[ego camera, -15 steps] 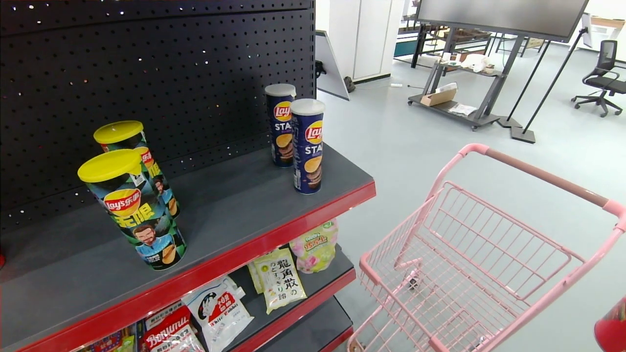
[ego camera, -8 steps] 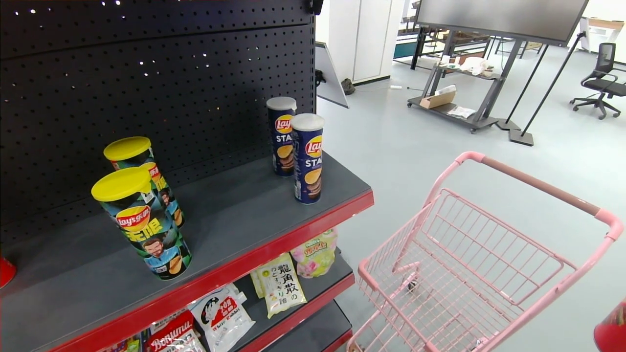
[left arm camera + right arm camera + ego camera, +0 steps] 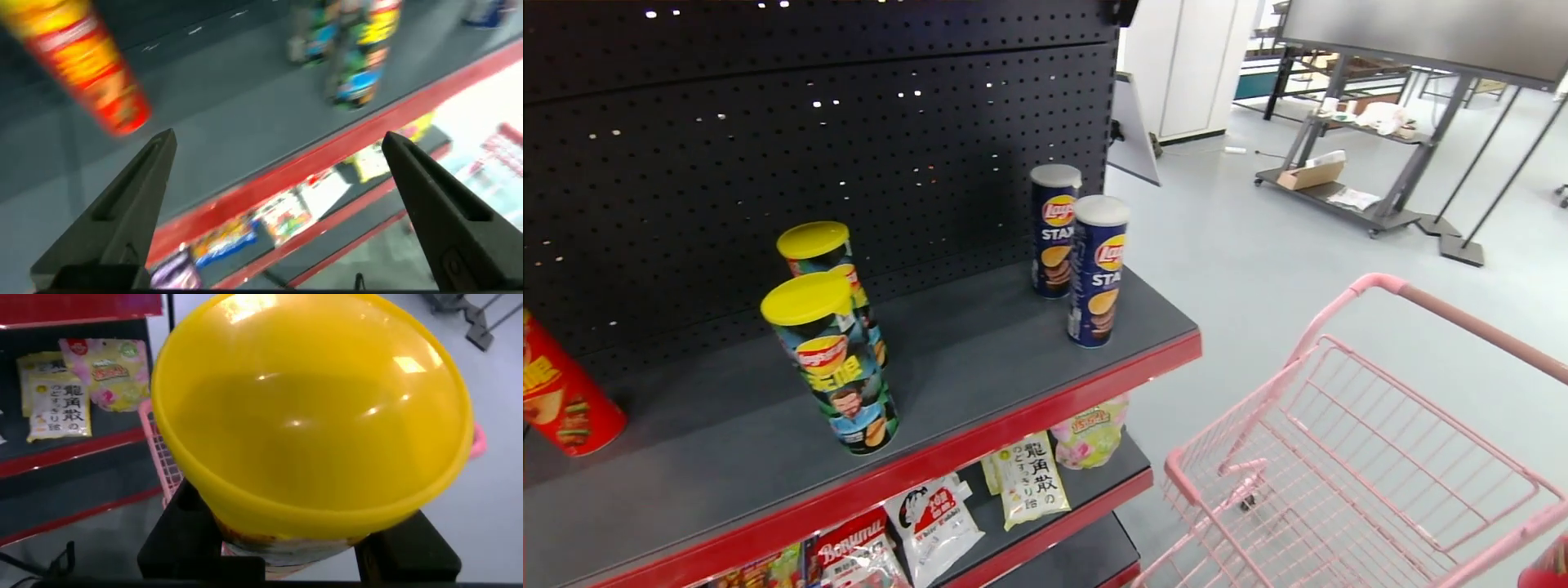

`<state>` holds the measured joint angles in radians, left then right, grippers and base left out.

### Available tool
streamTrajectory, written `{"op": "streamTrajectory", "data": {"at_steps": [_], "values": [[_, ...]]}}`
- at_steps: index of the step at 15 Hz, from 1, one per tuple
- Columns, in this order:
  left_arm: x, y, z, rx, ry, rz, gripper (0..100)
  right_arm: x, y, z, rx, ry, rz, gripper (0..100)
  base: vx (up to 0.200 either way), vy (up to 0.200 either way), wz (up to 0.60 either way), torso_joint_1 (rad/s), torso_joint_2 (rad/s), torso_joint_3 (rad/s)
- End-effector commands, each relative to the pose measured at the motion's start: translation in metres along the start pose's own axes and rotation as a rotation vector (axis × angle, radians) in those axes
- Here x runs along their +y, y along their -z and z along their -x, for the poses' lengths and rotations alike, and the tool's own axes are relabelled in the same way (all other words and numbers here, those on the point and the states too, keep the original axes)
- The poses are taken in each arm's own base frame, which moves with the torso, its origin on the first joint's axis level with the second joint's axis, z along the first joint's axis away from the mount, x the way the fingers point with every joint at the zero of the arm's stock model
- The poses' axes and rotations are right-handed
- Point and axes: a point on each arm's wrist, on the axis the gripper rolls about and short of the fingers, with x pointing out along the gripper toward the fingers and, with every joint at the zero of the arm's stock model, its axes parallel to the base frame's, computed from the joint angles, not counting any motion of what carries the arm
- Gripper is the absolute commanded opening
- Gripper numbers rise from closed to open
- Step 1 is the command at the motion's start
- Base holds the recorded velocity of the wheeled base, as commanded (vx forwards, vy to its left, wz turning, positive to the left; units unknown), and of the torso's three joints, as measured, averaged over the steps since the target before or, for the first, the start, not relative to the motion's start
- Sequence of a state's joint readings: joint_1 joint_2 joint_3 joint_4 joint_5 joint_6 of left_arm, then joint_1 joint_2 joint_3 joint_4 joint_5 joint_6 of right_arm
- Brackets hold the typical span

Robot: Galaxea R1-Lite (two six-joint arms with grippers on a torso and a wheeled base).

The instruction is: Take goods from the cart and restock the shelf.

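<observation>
Ahead of the wide-open left gripper (image 3: 278,139) stand a red cylindrical chip can (image 3: 90,65) and two yellow-lidded cans (image 3: 837,367) on the grey red-edged shelf (image 3: 229,114). The right gripper (image 3: 294,551) clamps a yellow-lidded chip can (image 3: 310,416) over the pink wire cart (image 3: 159,453).

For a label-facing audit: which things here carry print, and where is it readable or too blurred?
blue cans: logo and word, readable.
yellow-lidded cans: logo and large characters, readable.
red can: print partly cut off.
pale bag: characters readable.
Left wrist view: all print too blurred.
held can: plain yellow lid, no print.
</observation>
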<state>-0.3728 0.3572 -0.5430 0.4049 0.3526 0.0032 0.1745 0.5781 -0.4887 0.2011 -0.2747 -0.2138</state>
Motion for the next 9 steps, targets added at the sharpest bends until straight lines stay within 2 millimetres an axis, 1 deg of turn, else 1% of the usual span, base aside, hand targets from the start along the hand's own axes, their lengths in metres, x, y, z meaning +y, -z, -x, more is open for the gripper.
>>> {"op": "streamTrajectory", "data": {"at_steps": [1, 5, 8, 9], "values": [[-0.0005, -0.0011, -0.0014, 0.006, 0.0, -0.002, 100, -0.0006, 0.0021, 0.0038, -0.016, 0.003, -0.004, 0, 0.0, 0.0, 0.6, 0.017, 0.01, 0.002], [0.0, -0.0007, -0.0003, 0.0, -0.003, 0.0, 100, -0.0007, 0.0037, 0.0048, -0.022, 0.007, -0.005, 0, 0.0, 0.0, 0.6, 0.001, 0.0, 0.002], [0.0, -0.0007, -0.0003, 0.0, -0.003, -0.005, 100, -0.0014, 0.0079, 0.0102, -0.042, 0.018, -0.011, 0, 0.0, 0.0, 0.6, 0.001, 0.01, 0.001], [0.0, -0.0006, -0.0001, -0.001, -0.003, -0.016, 100, -0.0015, 0.0106, 0.0123, -0.05, 0.021, -0.015, 0, 0.0, 0.0, 0.0, 0.0, 0.0, 0.0]]}}
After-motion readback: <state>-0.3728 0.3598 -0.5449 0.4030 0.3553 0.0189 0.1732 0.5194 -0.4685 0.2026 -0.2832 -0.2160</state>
